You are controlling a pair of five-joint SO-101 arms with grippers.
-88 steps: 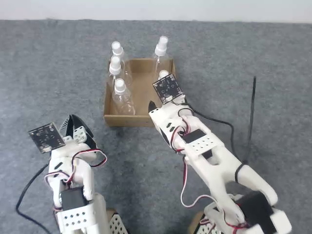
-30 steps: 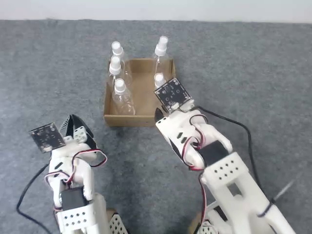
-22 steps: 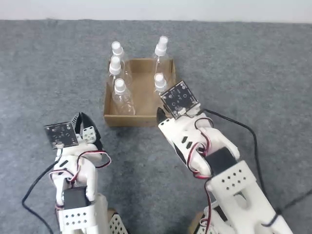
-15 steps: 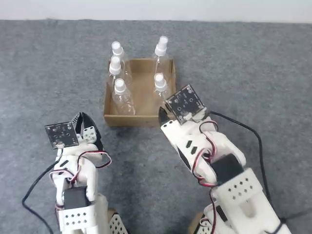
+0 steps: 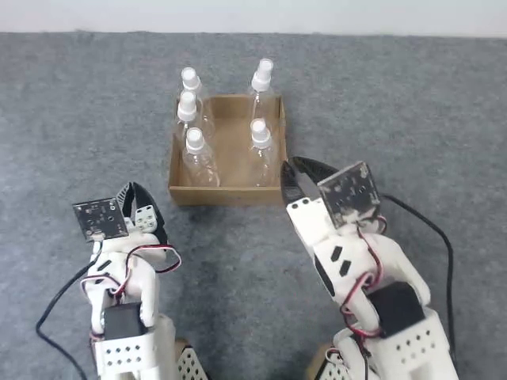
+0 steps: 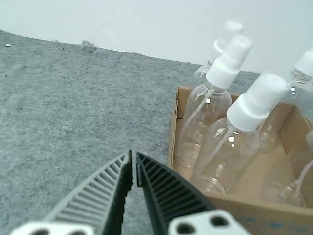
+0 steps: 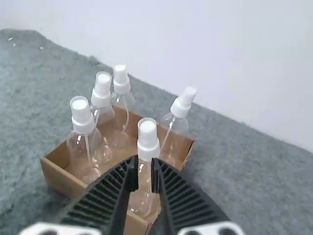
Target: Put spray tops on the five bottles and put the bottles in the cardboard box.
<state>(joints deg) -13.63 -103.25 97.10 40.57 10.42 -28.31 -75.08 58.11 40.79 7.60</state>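
Five clear bottles with white spray tops stand in the cardboard box (image 5: 226,194). Three are along one side (image 5: 190,79) (image 5: 187,106) (image 5: 195,142) and two along the other (image 5: 262,75) (image 5: 259,133). My right gripper (image 5: 289,164) hangs just outside the box's near right corner. It is empty, with its jaws shut, and points at the nearest bottle (image 7: 146,133). My left gripper (image 5: 128,193) is shut and empty, over the carpet short of the box (image 6: 234,205), with the bottles (image 6: 254,105) ahead of it.
Grey carpet (image 5: 412,103) covers the table all around the box. A pale wall (image 7: 220,44) rises behind it. A black cable (image 5: 428,229) trails off the right arm at the near right.
My right gripper has drawn back from the box toward the near right, leaving the fifth bottle standing inside. The left arm shifted slightly to the right and then stayed still.
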